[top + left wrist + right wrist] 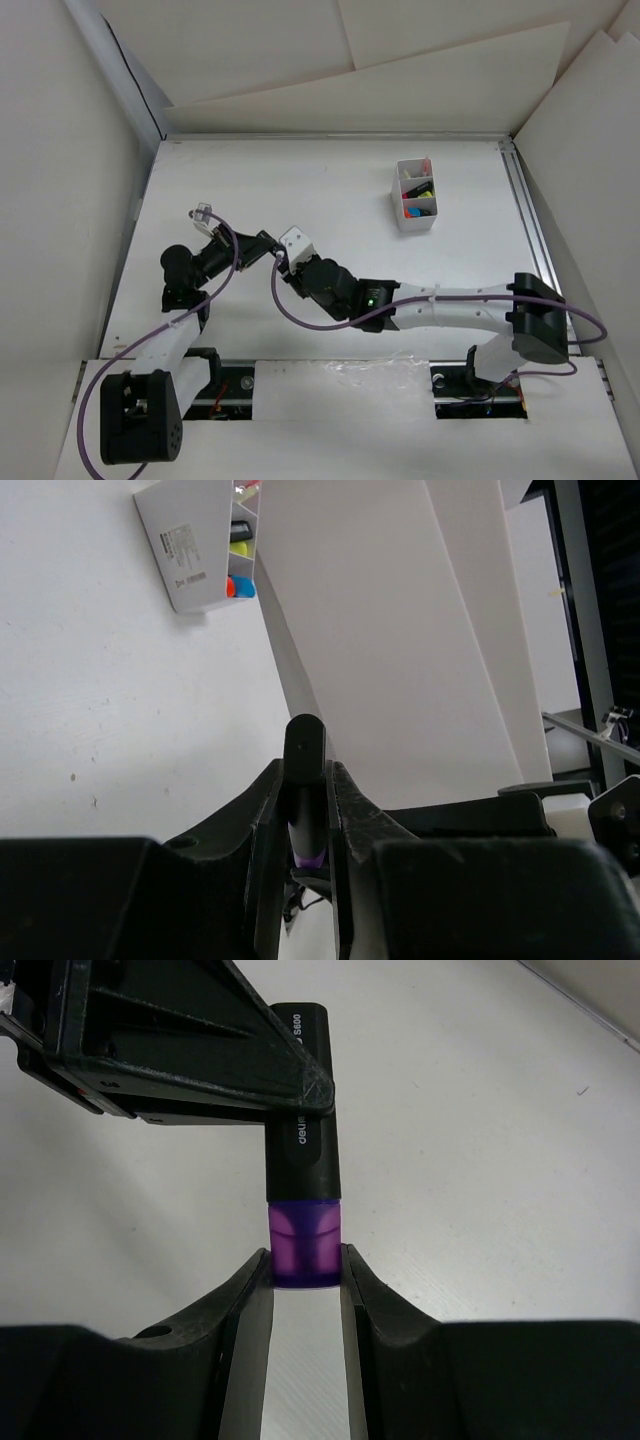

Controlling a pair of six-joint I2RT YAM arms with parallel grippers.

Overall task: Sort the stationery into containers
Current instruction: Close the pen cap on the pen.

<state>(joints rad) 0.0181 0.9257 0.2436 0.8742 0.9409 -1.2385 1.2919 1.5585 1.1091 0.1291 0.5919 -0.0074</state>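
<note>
A black-barrelled highlighter [300, 1140] with a purple cap [305, 1240] is held in the air between my two grippers, at the table's middle left. My left gripper [304, 780] is shut on its black barrel [304, 755]. My right gripper [305, 1265] is shut on the purple cap with its fingertips. In the top view the two grippers meet, left [262, 246] and right [289, 262]. The white divided box [416, 222] stands at the back right with several coloured highlighters in it. It also shows in the left wrist view [185, 550].
White foam boards [300, 60] wall in the table at the back and sides. A metal rail [528, 220] runs along the right edge. Purple cables [290, 310] loop off both arms above the table's near part.
</note>
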